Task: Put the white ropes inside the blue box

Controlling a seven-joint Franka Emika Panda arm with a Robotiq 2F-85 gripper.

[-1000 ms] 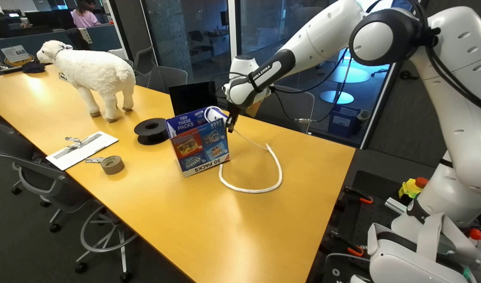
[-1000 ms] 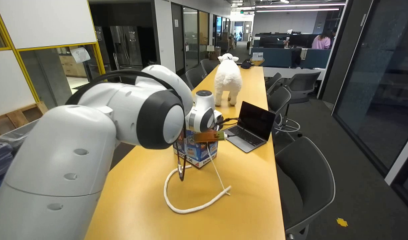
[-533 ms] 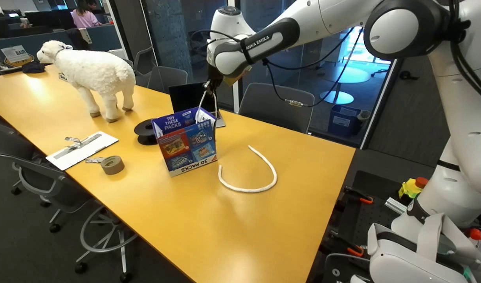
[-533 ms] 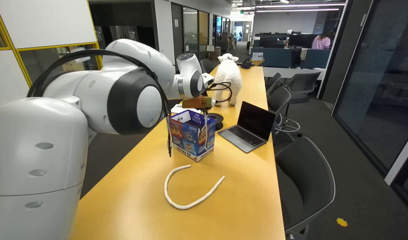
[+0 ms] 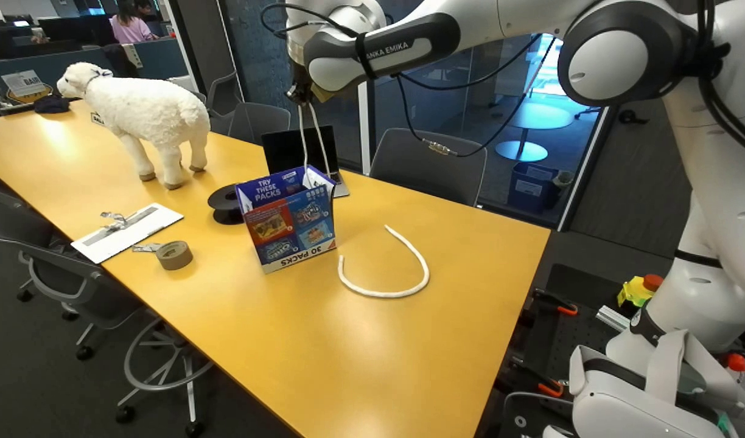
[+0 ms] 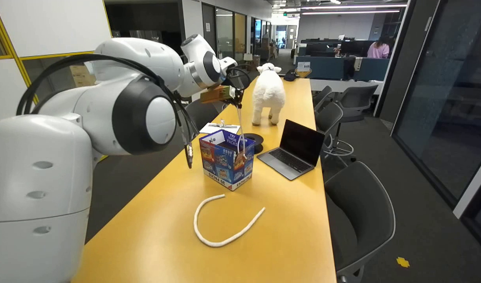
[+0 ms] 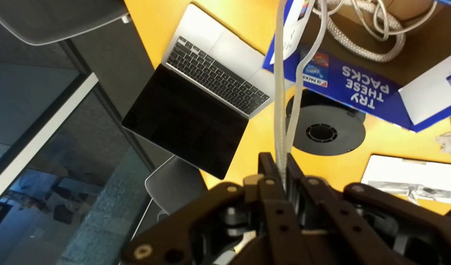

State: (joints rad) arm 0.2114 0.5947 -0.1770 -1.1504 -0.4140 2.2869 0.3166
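Note:
My gripper (image 7: 278,159) is shut on a thin white rope (image 7: 279,92) and holds it well above the blue box (image 7: 336,79). The gripper shows in both exterior views (image 5: 299,97) (image 6: 238,103). Two strands of the thin rope (image 5: 303,137) hang down to the open box (image 5: 293,234); in an exterior view one strand (image 6: 240,118) reaches the side rim of the box (image 6: 226,165), and whether its end is inside is unclear. In the wrist view a thick white rope (image 7: 376,57) and thin loops lie inside the box. Another thick white rope (image 5: 388,295) lies U-shaped on the table.
A laptop (image 6: 293,153) stands open beside the box. A black spool (image 6: 256,141) is behind it. A clipboard (image 5: 129,231), a tape roll (image 5: 174,255) and a toy sheep (image 5: 141,115) are further along the table.
My gripper has risen from beside the box to above it, lifting the thin rope off the table. The box shifted slightly, and the table rope's end moved a little.

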